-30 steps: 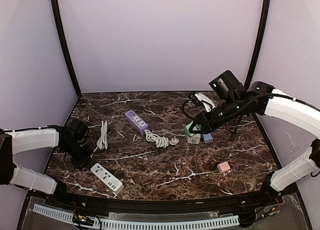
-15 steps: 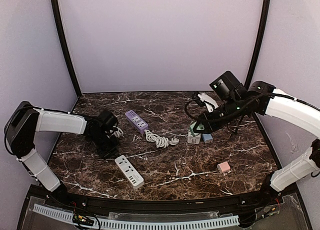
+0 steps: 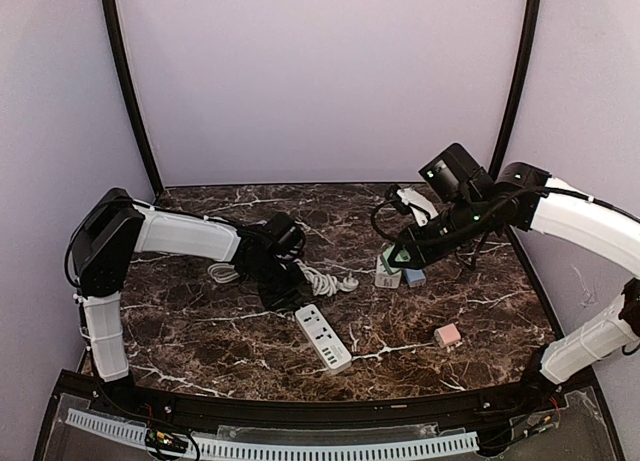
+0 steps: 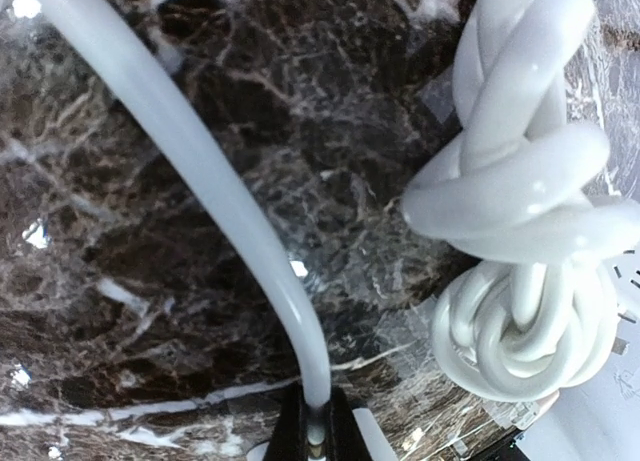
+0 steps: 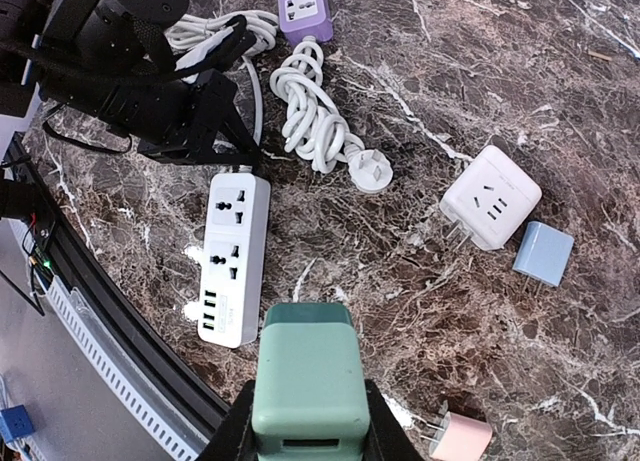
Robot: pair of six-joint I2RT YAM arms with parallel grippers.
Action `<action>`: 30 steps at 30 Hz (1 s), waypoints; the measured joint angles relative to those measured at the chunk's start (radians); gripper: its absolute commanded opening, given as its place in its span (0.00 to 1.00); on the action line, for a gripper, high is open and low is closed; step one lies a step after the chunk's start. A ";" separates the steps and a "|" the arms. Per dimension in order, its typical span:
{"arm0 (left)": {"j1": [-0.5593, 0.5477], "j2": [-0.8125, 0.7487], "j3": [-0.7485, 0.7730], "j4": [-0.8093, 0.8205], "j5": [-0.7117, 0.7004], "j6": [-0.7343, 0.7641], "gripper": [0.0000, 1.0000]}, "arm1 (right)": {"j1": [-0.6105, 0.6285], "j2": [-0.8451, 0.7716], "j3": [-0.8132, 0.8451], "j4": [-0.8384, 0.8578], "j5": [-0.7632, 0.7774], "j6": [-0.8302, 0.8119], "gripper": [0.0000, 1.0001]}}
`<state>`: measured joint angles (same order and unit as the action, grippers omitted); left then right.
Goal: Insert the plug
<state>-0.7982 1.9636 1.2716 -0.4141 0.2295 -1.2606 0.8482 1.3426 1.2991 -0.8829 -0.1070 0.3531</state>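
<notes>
My right gripper (image 3: 393, 260) is shut on a green plug adapter (image 5: 305, 381) and holds it above the table, in front of the white and blue adapters. In the right wrist view the gripper (image 5: 305, 426) has its fingers on both sides of the adapter. A white power strip (image 3: 323, 338) lies at the front middle, sockets up; it also shows in the right wrist view (image 5: 232, 256). My left gripper (image 3: 282, 291) is low on the table just behind the strip. In the left wrist view the gripper (image 4: 316, 433) is shut on the strip's white cable (image 4: 200, 171).
A coiled white cable (image 5: 318, 121) with its plug lies beside a purple power strip (image 5: 305, 6). A white cube adapter (image 5: 490, 196), a blue adapter (image 5: 543, 253) and a pink adapter (image 3: 447, 334) lie on the right. The same coil fills the right of the left wrist view (image 4: 530, 231).
My left gripper has swept from the far left to the middle, dragging the white power strip by its cable to the right. My right gripper with the green adapter has barely moved.
</notes>
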 measured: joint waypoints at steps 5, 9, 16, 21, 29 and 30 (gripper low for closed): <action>-0.006 0.007 0.010 -0.005 0.015 0.005 0.26 | 0.000 0.000 0.000 0.000 0.000 0.000 0.00; -0.009 0.011 0.026 -0.001 0.036 0.017 0.49 | 0.000 0.003 0.000 -0.001 0.000 -0.003 0.00; -0.013 -0.017 0.016 -0.013 0.034 0.044 0.79 | 0.000 0.025 0.001 -0.001 -0.001 -0.008 0.00; -0.014 -0.059 0.010 -0.058 -0.008 0.078 0.95 | 0.000 0.035 0.018 -0.005 -0.009 -0.012 0.00; -0.014 -0.193 0.020 -0.184 -0.140 0.159 0.99 | 0.000 0.049 0.037 -0.013 -0.053 -0.010 0.00; -0.014 -0.214 0.027 -0.209 -0.163 0.175 0.99 | 0.001 0.056 0.042 -0.016 -0.060 -0.008 0.00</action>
<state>-0.8120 1.7500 1.2991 -0.6235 0.0662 -1.0859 0.8490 1.3983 1.3415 -0.8993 -0.1665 0.3447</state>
